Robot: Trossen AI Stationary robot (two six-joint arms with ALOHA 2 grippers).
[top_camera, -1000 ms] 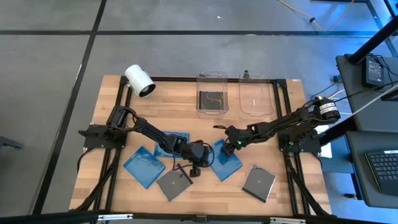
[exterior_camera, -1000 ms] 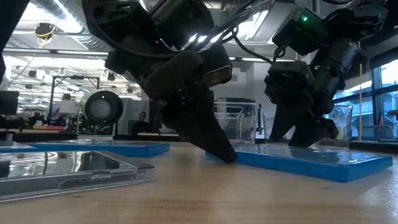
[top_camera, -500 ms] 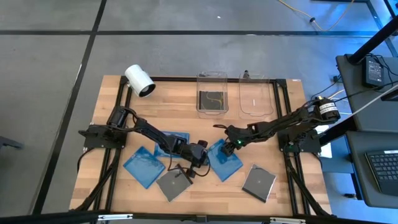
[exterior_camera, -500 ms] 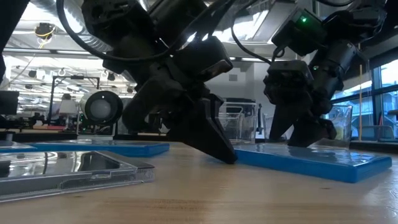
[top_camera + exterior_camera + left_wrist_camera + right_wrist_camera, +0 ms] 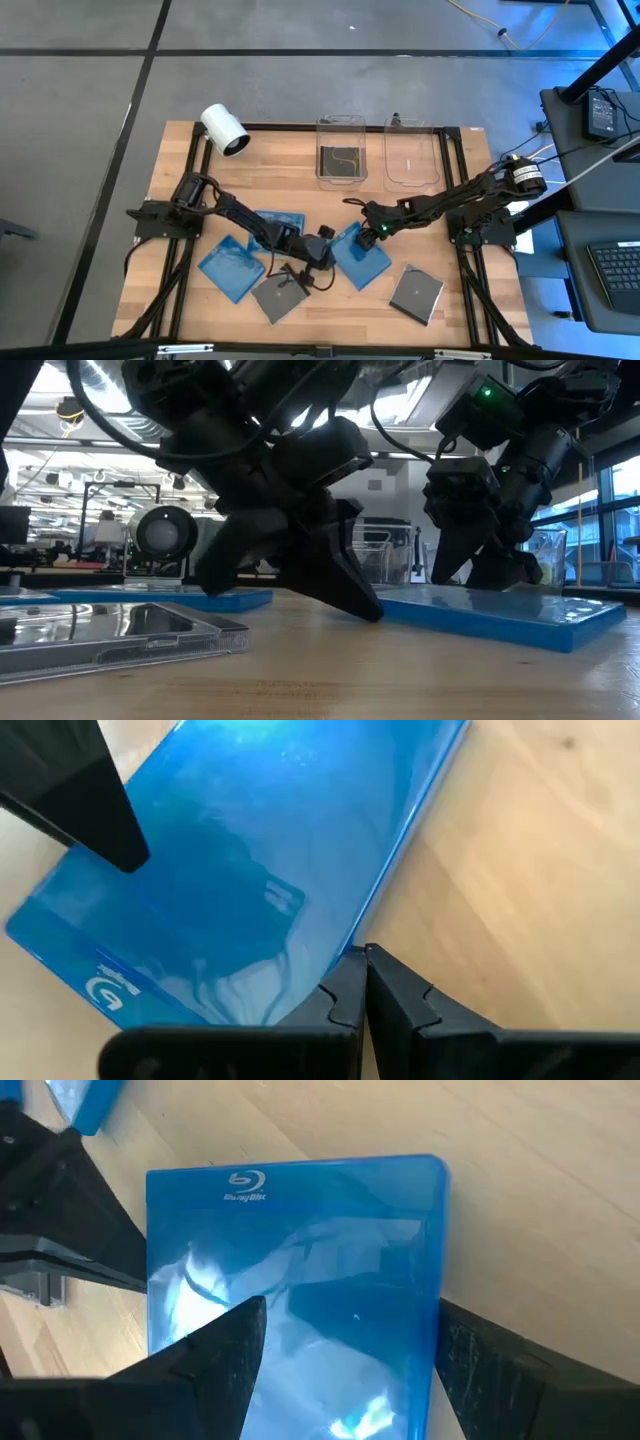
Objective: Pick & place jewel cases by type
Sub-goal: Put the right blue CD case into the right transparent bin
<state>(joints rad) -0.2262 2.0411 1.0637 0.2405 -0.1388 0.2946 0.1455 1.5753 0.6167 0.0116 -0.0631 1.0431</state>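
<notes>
A blue jewel case [image 5: 362,265] lies flat at the table's middle. My left gripper [image 5: 362,982] is shut, its tips at that case's edge. My right gripper [image 5: 345,1320] stands open over the same case [image 5: 300,1230], one finger above its top face and one beside its long edge. Two more blue cases [image 5: 232,268] [image 5: 285,220] lie to the left, the second partly under my left arm. Dark cases lie flat near the front edge [image 5: 280,297] [image 5: 416,294], and another [image 5: 340,160] sits in the left clear bin. My left gripper sets its shut fingertips [image 5: 385,995] against the blue case's side edge [image 5: 352,952], near a corner. The fingers slant down from the table's left and meet the edge at table level [image 5: 365,610]. The case lies flat on the wood. My right gripper reaches down to the case's top face [image 5: 470,598] from the right, slanting; I cannot tell whether its fingertips [image 5: 225,1345] touch it.
Two clear bins [image 5: 340,150] [image 5: 412,155] stand at the far edge. A white cylindrical camera [image 5: 224,130] lies at the far left corner. Bare wood [image 5: 330,310] shows between the two dark cases near the front edge.
My left gripper has rolled about its own pointing line while staying at the blue case's edge. My right gripper has kept still over the case.
</notes>
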